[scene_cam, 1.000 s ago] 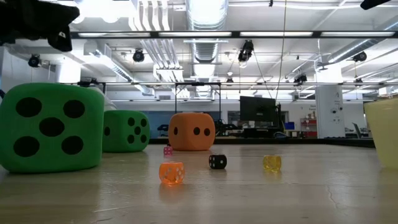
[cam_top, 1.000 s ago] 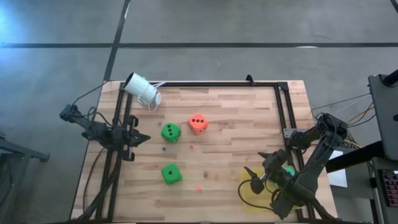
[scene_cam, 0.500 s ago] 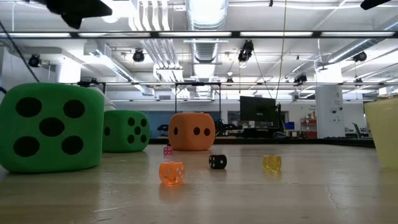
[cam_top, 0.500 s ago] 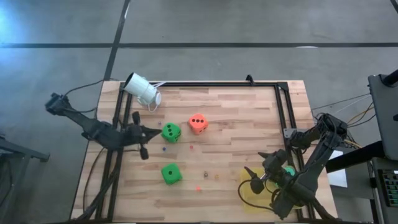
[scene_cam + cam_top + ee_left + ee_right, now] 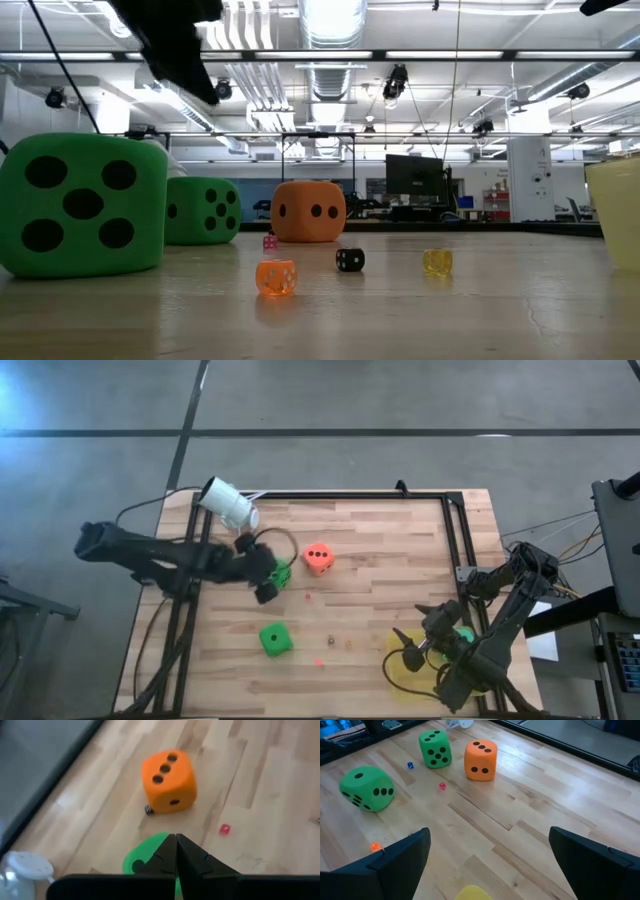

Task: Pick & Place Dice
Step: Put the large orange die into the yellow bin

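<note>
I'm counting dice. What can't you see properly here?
- Far bright green soft cube: high view, mostly covered by the left end effector, itself blurred.
- Teal soft cube: high view, mostly hidden by the right arm.
- Pale yellow container: low view, cut off by the picture's edge.

No words, labels, brands or numbers can be read anywhere in these views.

Two bright green soft cubes (image 5: 435, 749) (image 5: 367, 788) and one orange-red soft cube (image 5: 480, 760) carry dark pips; the pale wooden plank surface (image 5: 530, 815) shows streaked grain.
</note>
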